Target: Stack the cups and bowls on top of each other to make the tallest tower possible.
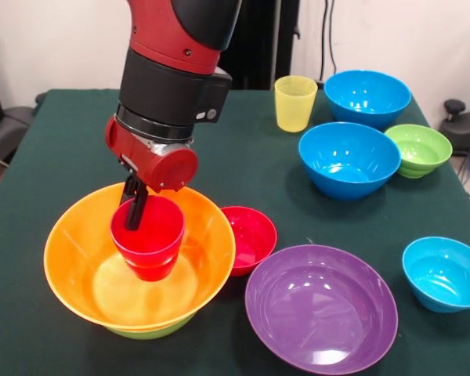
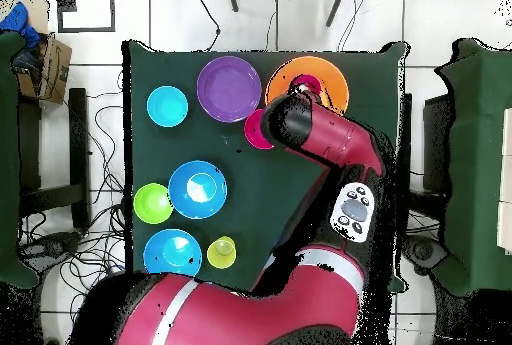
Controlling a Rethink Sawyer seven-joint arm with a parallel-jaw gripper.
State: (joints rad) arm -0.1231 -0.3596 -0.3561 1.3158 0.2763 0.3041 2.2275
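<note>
A dark green tabletop carries a large glossy orange plastic bowl nested on a lime-green bowl, forming the tower's base. The robot's black hand pinches the rim of a glossy red plastic cup, suspended upright inside the orange bowl, likely for placing.

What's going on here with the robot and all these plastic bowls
The robot arm's gripper grips the rim of a red cup, holding it just inside a large orange bowl that sits nested on a lime-green bowl. It looks like a tower is being stacked there. A small red bowl and a purple bowl sit beside the stack. Three blue bowls, a ribbed green bowl and a yellow cup lie unstacked on the green table.
</note>
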